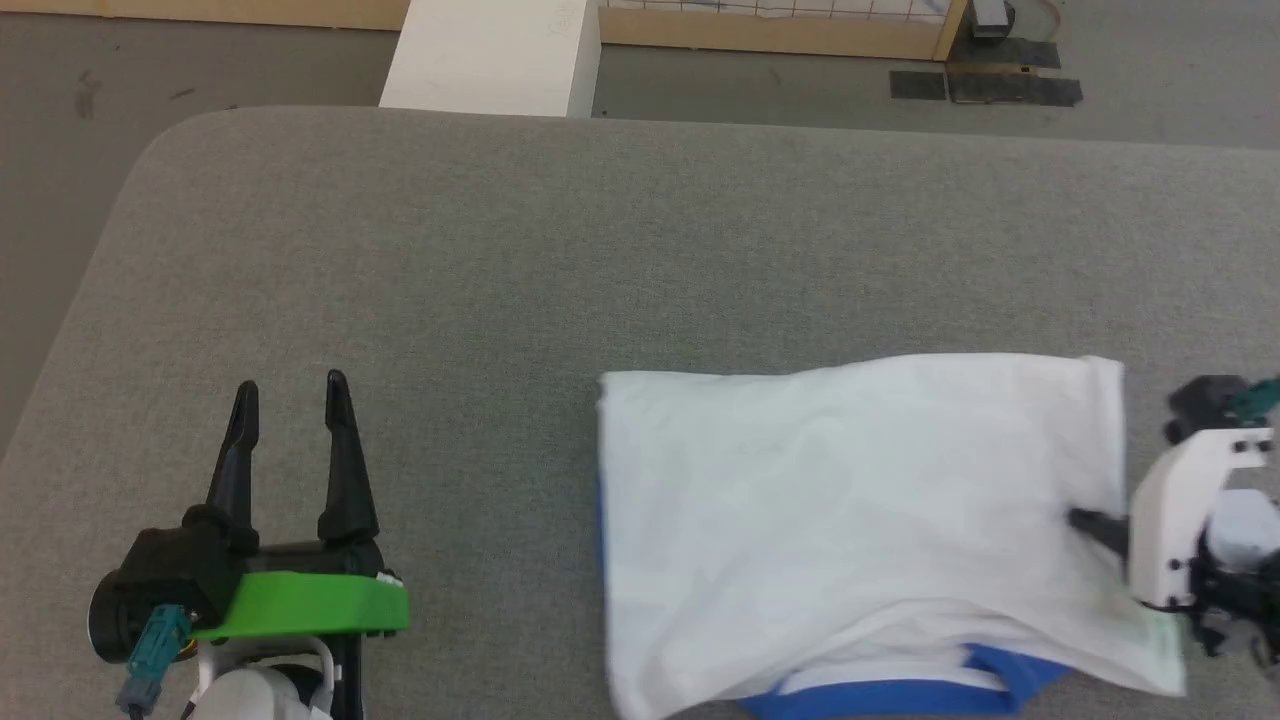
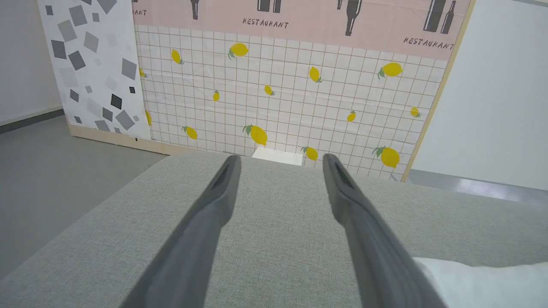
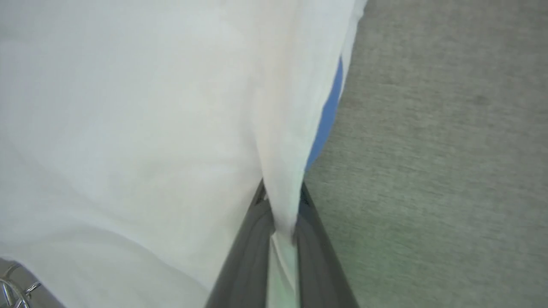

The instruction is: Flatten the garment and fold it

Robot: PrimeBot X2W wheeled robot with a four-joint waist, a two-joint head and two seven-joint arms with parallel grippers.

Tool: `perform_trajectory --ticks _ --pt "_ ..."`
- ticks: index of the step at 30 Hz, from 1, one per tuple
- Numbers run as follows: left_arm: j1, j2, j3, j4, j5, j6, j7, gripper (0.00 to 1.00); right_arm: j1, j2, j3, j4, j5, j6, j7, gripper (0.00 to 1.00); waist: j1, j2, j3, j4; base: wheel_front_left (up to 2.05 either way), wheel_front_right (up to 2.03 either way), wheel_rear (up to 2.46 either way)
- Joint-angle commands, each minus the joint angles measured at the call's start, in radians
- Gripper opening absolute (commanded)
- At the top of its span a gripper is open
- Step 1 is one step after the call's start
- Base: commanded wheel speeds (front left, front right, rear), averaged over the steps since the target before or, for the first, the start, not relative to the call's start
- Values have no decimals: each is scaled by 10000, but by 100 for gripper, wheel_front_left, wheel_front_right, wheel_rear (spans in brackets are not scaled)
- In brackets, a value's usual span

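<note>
Closest to me in the head view, at about 8 o'clock, my left gripper (image 1: 290, 382) hovers over bare grey table (image 1: 500, 250), its two dark fingers spread wide and pointing toward 12, holding nothing. My left wrist view shows the same left gripper (image 2: 281, 157) with cloth-covered table between the parted fingers and a white corner of the garment (image 2: 479, 282) at 4 o'clock. Across at 4 o'clock in the head view, my right gripper (image 1: 1078, 518) reaches in from the side, its fingers pointing toward 9 and pressed together on the garment's right edge. My right wrist view shows that pinch plainly: the right gripper (image 3: 281, 190) has a ridge of white cloth clamped between its two fingers. The garment (image 1: 850, 500) lies at about 5 o'clock on the table, white side up and folded into a rough rectangle, with blue showing along its near edge and a little down its left edge. Farther off at 12, beyond the table's rim, stands a white block (image 1: 490, 55), and behind it a lemon-print panel (image 2: 278, 94).
</note>
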Motion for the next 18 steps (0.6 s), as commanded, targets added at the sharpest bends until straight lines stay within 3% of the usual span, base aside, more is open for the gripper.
perform_trajectory --ticks 1,6,10,13,18 --pt "10 -48 22 30 81 -73 -35 100 119 -231 -304 171 -263 -21 -80 0 0 0 -11 -36 0 0 0" --pt "19 -69 -3 129 161 -146 -35 100 91 -462 -1566 719 -1422 -21 -5 0 0 0 -71 -138 0 0 0" --pt "52 -101 -34 215 167 -165 -36 100 63 -344 -1929 745 -2170 -21 300 0 0 0 -187 -217 0 0 0" --pt "97 -119 -26 253 155 -170 -36 100 72 -274 -1756 181 -2316 -21 670 0 0 0 -311 -285 0 0 0" --pt "238 -137 -9 271 98 -260 -36 100 280 -455 -1158 -1748 -1963 -21 1720 0 0 0 -526 -360 0 0 0"
